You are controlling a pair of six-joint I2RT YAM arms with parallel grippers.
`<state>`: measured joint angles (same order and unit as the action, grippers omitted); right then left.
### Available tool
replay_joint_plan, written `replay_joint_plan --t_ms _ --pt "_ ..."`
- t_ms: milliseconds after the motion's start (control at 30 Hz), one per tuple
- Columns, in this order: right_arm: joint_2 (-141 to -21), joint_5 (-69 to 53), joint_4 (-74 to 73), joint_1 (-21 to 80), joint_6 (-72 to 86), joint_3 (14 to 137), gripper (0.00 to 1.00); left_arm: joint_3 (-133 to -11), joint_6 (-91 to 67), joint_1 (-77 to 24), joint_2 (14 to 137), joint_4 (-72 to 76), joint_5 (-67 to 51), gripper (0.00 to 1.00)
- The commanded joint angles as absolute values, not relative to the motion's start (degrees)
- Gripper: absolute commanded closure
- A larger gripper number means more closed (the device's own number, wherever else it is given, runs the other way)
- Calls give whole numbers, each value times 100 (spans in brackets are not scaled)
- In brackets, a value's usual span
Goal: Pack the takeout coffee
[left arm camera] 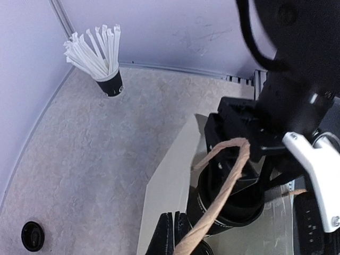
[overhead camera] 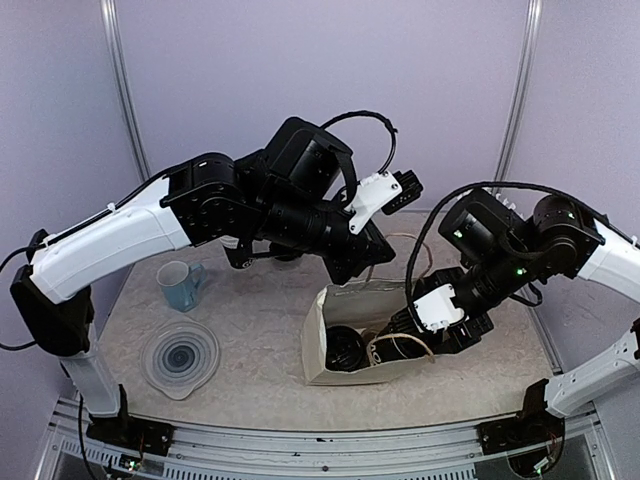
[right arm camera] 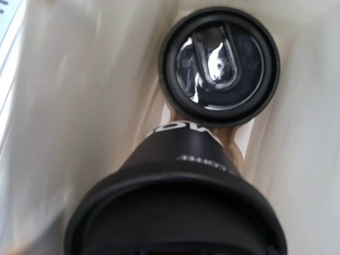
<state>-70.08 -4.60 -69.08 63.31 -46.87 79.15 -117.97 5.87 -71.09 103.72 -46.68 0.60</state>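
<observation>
Chiefly, we note a cream paper bag by the table's near edge, two glossy black round-lidded cups inside; the left gripper is shut beside its twisted twine handle; the right gripper reaches inside, hold unclear.

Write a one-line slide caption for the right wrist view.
Inside the paper bag, one lidded cup stands deeper in while a second lidded cup fills the foreground.

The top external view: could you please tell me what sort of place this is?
Probably a robotics lab cell staged as a coffee counter: plain lilac walls enclose a marbled table, two arms stand at its edge, and props include a cup of straws and a paper bag holding lidded cups.
</observation>
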Motion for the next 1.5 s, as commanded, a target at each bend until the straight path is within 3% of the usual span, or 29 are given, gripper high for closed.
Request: replay_joint_plan --t_ms 0,133,167,267,333,400,467,567,700,833,1467 --pt "-6949 -468 -6890 6289 -4691 7803 57 -11309 882 -7064 10258 -4325 111 100" --pt "-6976 -510 -6917 6293 -4685 7794 57 -11085 830 -7073 10101 -4265 35 100" --pt "-6984 -509 -6939 6293 -4685 7819 57 -11101 819 -7079 10093 -4324 -105 93" --pt "-7017 -533 -7036 6293 -4676 7964 57 -11299 791 -7105 10103 -4578 -205 59" --pt "-7037 -534 -7117 6293 -4676 8029 57 -11549 818 -7157 10101 -4719 -220 45" --pt "-7029 -615 -7234 6295 -4729 8039 57 -11924 891 -7234 10092 -4820 -233 33" --pt "-6948 -601 -7239 6312 -4914 7874 57 -11973 1009 -7196 9962 -4637 -245 28" --pt "-6816 -493 -7210 6416 -5004 7584 58 -11170 1153 -6877 9500 -3776 -154 19" --pt "-6807 -361 -7198 6472 -5027 7527 58 -10327 690 -6006 9015 -2924 -420 16" --pt "-6768 -442 -7211 6558 -4993 7509 59 -9953 171 -5269 9273 -2759 -616 19" --pt "-5819 301 -6192 6970 -5025 6398 56 -9903 -433 -5010 11419 -2967 -1107 25"
